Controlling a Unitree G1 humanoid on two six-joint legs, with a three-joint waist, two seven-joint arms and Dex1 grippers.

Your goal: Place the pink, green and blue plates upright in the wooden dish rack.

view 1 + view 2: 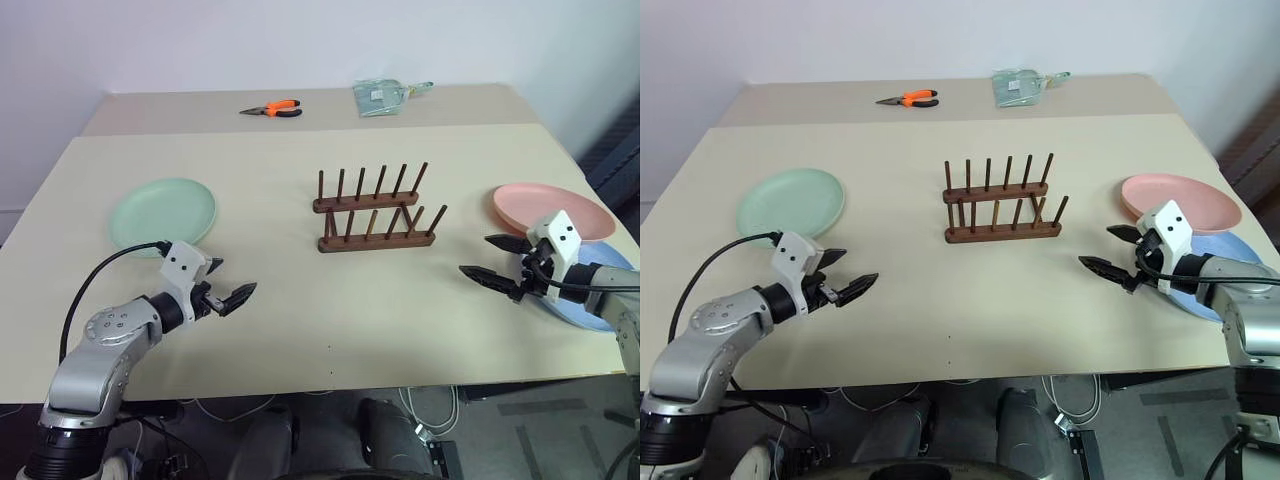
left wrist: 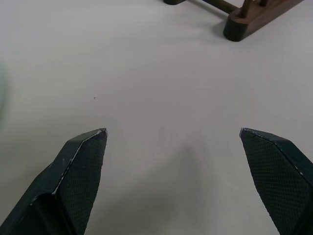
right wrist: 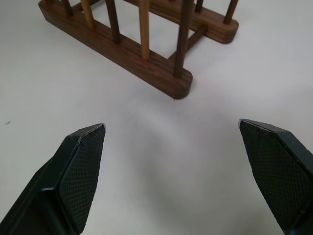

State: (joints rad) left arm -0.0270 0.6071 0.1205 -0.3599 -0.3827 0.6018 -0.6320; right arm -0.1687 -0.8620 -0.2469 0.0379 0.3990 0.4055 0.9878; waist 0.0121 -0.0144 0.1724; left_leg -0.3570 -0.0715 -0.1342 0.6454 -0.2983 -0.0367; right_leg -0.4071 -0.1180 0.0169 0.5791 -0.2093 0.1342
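Wooden dish rack (image 1: 375,210): empty, worktop (image 1: 300,330) centre.
Plates: green plate (image 1: 162,213) nine o'clock; pink plate (image 1: 550,210), blue plate (image 1: 590,305) three o'clock.
Left pincer (image 1: 228,290): wide open, empty.
Right pincer (image 1: 497,258): wide open, empty.

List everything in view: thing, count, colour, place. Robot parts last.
green plate: 1, mint green, flat on the table's left side.
pink plate: 1, salmon, flat on the right, overlapping the blue plate.
blue plate: 1, light blue, right edge, partly hidden.
wooden dish rack: 1, dark brown, centre, no plates in it.
pliers: 1, orange handles, far side.
plastic packet: 1, greenish, far side.
table: 1, beige.
left gripper: black, open.
right gripper: black, open.
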